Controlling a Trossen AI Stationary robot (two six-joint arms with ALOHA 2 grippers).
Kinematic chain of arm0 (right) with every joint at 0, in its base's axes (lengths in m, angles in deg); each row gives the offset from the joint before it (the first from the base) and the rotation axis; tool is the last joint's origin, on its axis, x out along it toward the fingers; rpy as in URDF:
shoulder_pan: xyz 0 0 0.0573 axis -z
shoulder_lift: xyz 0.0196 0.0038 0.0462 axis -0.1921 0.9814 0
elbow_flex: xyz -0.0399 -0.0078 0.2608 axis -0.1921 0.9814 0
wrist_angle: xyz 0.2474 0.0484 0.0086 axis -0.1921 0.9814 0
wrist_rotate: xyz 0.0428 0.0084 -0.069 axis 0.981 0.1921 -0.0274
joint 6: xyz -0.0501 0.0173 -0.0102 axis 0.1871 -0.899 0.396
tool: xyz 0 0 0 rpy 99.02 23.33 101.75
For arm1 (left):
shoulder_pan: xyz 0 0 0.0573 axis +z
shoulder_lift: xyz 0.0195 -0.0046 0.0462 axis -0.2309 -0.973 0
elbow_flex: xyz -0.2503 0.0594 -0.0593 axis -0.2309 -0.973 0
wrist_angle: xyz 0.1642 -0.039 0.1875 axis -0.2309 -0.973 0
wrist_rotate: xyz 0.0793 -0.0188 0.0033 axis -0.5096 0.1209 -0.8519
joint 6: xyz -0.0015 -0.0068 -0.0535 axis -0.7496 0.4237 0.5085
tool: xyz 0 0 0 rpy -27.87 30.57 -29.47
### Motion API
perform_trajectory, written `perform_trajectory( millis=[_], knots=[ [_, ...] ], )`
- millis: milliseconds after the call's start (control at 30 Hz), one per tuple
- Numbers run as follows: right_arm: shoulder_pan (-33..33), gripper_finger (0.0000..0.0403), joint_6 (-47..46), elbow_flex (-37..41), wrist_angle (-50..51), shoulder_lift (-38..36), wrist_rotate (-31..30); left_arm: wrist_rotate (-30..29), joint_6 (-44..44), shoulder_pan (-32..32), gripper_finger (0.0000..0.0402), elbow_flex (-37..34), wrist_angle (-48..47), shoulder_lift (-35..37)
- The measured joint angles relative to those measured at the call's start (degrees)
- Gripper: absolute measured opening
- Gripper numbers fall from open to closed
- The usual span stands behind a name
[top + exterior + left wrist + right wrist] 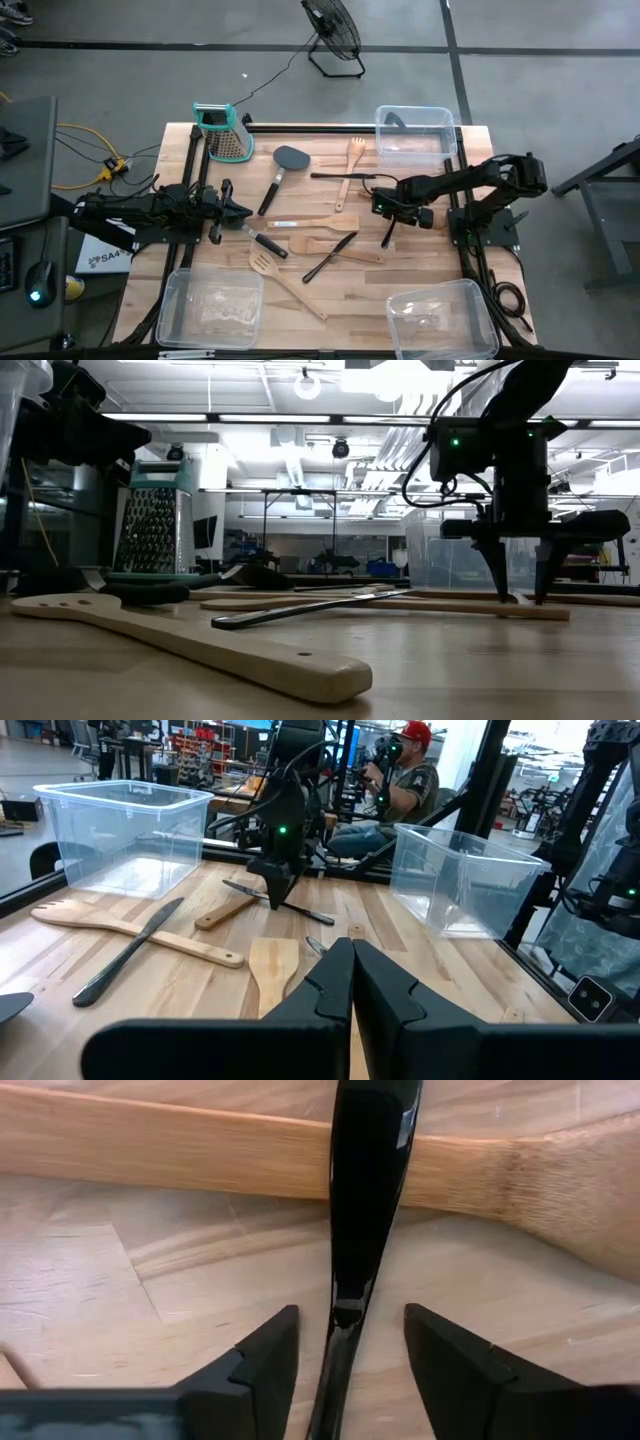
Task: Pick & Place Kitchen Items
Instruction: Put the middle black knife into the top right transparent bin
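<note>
Several utensils lie on the wooden table (420,270): a black turner (285,163), a wooden fork spoon (353,158) crossed by a thin black tool (340,177), wooden spatulas (300,222) (325,243), another thin black tool (330,257) and a slotted turner (285,283). My right gripper (345,1350) is open and points down (518,590). Its fingers stand on either side of a black handle (355,1230) without touching it. That handle lies across a pale wooden handle (180,1150). My left gripper (352,970) is shut and empty, level, at the table's left (243,210).
A metal box grater (225,133) with a teal top stands at the far left. Clear bins stand at the far right (415,130), near left (208,305) and near right (440,318). A person (405,770) sits beyond the table's right side.
</note>
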Motion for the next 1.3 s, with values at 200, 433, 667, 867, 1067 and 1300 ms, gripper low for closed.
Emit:
perform_trajectory(
  millis=[200, 433, 667, 867, 1067, 1300],
  knots=[
    [0.62, 0.0123, 1.59, 0.02, -0.22, 0.00, -0.66, -0.01, 0.02, 0.01, 0.0006, 0.00, 0.01, 0.01],
    [0.62, 0.0094, 1.66, 0.02, -0.42, 0.02, -0.90, -0.01, 0.00, 0.01, 0.0006, 0.00, 0.00, 0.01],
    [0.67, 0.0070, 2.53, 0.02, -0.62, 0.02, -0.31, -0.01, 0.01, 0.00, 0.0006, 0.00, 0.01, -0.01],
    [0.69, 0.0041, 4.34, 0.00, -0.69, 0.02, 0.67, -0.02, 0.01, 0.00, 0.0006, 0.00, 0.00, 0.01],
    [0.69, 0.0029, 5.76, 0.00, -0.59, 0.02, 1.33, 0.00, 0.00, 0.00, 0.0006, 0.00, -0.02, -0.01],
    [0.67, 0.0029, 8.81, 0.00, -0.54, 0.02, 1.68, -0.01, 0.00, 0.00, 0.0006, 0.00, 0.01, -0.01]
  ],
)
